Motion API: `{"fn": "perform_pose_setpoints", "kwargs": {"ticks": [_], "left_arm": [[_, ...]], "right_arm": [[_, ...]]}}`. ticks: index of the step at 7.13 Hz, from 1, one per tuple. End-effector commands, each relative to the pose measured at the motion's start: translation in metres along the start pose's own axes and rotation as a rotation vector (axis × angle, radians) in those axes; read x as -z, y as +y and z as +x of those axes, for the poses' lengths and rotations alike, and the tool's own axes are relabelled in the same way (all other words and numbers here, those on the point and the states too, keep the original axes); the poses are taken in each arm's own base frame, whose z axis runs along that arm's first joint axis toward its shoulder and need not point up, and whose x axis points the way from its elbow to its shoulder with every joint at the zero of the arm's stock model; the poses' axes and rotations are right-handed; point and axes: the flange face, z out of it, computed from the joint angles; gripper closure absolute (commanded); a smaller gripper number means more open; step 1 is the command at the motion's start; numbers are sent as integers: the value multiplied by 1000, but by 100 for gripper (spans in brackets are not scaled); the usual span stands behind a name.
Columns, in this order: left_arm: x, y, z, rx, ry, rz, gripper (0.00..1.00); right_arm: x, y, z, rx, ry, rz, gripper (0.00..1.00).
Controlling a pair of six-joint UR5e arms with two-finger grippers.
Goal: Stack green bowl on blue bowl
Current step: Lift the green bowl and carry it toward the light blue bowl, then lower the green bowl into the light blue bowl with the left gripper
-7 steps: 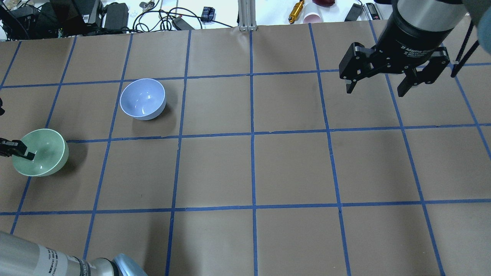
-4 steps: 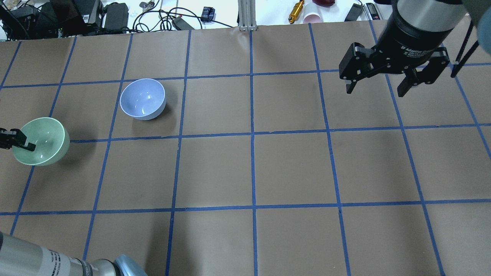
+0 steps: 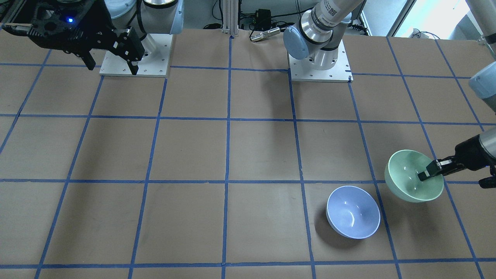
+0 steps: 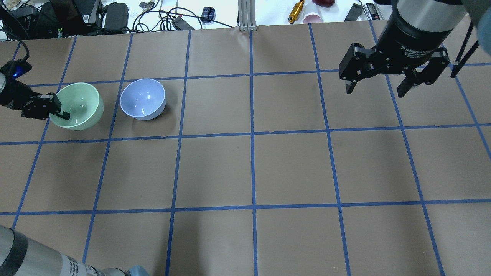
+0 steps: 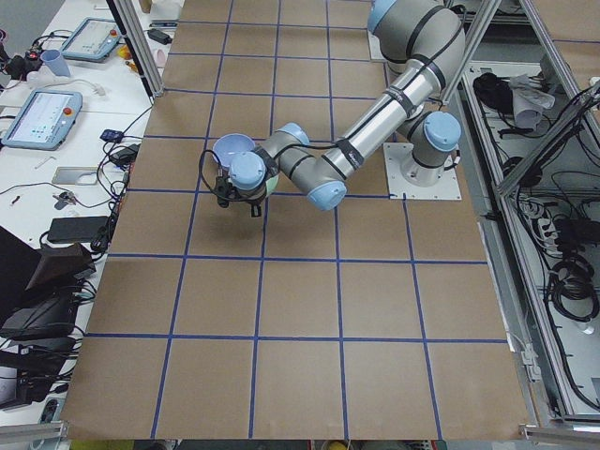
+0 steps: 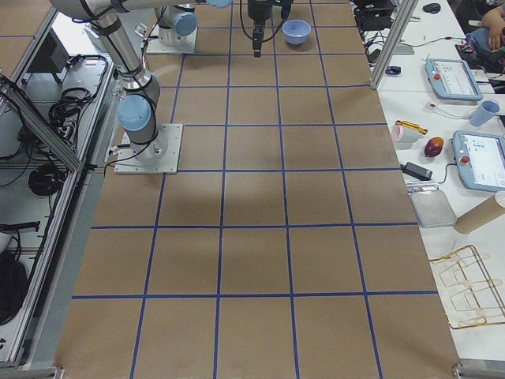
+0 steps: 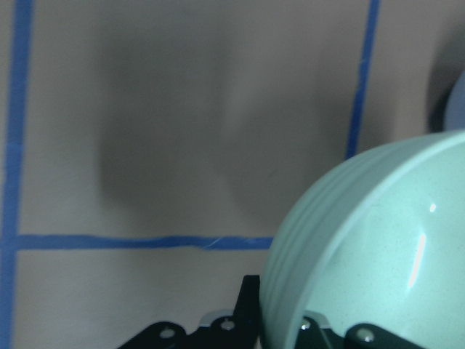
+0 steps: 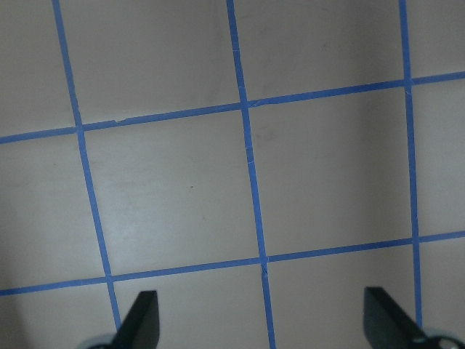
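The glossy, round mint green bowl (image 4: 78,104) is held tilted just beside the blue bowl (image 4: 142,99), on its robot-left side, not touching. The left hand (image 4: 59,112) is clenched on its thin pale rim, one black finger (image 4: 64,114) inside. The blue bowl, smooth periwinkle with a white rim, sits upright on the brown paper table (image 4: 291,165) gridded with blue tape (image 4: 251,115). Far to its right, the right hand (image 4: 375,92) hovers released; its collar (image 4: 416,46) partly reads "2F Adaptive".

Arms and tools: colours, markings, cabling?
Silver-grey tubular left arm with a white printed label, and right arm; pale-blue joint caps on both. Matte-black two-finger right tool, white "2F Adaptive" lettering on its collar. Matte-black left tool; blue LED and black cable at its wrist.
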Motion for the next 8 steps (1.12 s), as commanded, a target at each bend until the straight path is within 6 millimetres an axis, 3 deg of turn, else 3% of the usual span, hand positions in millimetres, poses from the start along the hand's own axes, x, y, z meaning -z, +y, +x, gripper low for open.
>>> {"fn": "perform_pose_setpoints", "kwargs": {"ticks": [1, 3, 5, 6, 8], "left_arm": [[-17, -18, 70, 42, 35, 6, 100], [-25, -35, 104, 66, 25, 4, 100], [-46, -49, 141, 72, 3, 62, 100], [-50, -50, 147, 64, -3, 56, 100], [-57, -52, 139, 58, -52, 39, 100]], "right_arm": [[1, 0, 0, 0, 0, 1, 0], [1, 0, 0, 0, 0, 3, 0], [0, 0, 0, 0, 0, 1, 0], [1, 0, 0, 0, 0, 3, 0], [1, 0, 0, 0, 0, 3, 0]]}}
